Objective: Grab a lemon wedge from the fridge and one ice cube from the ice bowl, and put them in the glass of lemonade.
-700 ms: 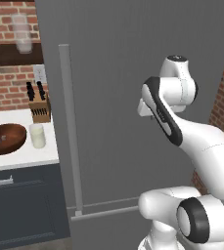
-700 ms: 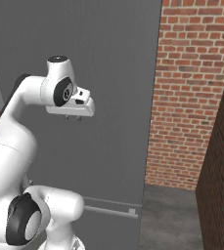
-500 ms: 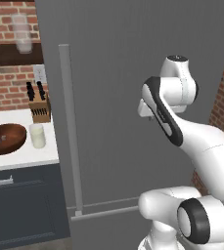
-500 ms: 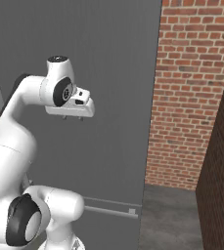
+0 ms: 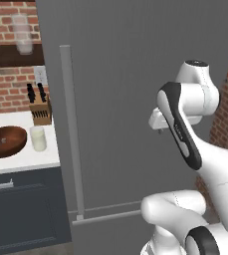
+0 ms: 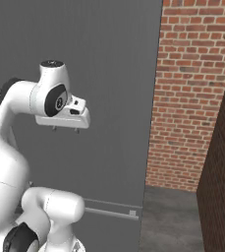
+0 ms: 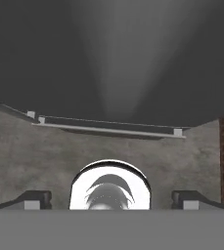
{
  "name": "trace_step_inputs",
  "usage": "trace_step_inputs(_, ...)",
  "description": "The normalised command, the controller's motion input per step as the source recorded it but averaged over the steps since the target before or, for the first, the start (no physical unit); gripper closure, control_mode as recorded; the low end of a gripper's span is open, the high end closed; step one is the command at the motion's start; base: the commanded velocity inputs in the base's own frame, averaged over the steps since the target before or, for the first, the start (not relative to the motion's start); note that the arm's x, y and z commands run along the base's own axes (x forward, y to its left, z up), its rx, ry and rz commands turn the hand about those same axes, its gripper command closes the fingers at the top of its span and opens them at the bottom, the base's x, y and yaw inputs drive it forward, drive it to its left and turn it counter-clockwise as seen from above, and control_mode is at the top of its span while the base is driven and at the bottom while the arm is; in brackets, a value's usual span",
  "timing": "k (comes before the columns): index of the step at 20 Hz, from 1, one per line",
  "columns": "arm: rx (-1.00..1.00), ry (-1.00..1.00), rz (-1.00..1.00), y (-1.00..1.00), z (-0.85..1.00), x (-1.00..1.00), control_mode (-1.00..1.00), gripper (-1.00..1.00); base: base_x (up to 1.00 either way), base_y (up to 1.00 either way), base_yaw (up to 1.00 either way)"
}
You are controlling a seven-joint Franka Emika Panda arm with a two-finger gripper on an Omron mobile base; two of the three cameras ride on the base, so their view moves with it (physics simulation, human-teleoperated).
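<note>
Facing the closed fridge, nothing fetched yet.

My pincer [image 6: 65, 129] hangs downward with jaws spread wide and empty, raised in front of the fridge [image 5: 130, 74] because its door must open before I can reach any lemon wedge; the ice bowl [image 5: 5, 142] and the glass of lemonade [image 5: 38, 138] wait on the bench [image 5: 26, 160] to my left. Only my arm has shifted since a moment ago.

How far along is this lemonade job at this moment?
Nothing looks done yet. The fridge is closed, its long bar handle untouched. The pincer is open and empty, facing the fridge front. The ice bowl and glass of lemonade wait on the counter. Left: opening the fridge, fetching the wedge, adding ice.
</note>
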Motion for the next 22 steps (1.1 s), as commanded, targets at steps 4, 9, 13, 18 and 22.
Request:
trace_step_inputs(4, 0.01, 0.00, 0.02, 0.01, -0.03, -0.65, -1.00, -1.00, 0.00, 0.00, 0.00)
trace_step_inputs(9, 0.00, 0.00, 0.00, 0.15, 0.00, -0.36, -1.00, -1.00, 0.00, 0.00, 0.00)
trace_step_inputs(13, 0.00, 0.00, 0.00, 0.00, 0.00, -0.20, -1.00, -1.00, 0.00, 0.00, 0.00)
trace_step_inputs(18, 0.00, 0.00, 0.00, 0.24, 0.00, -0.20, -1.00, -1.00, 0.00, 0.00, 0.00)
trace_step_inputs(22, 0.00, 0.00, 0.00, 0.00, 0.00, 0.00, 1.00, -1.00, -0.37, 0.50, 0.00)
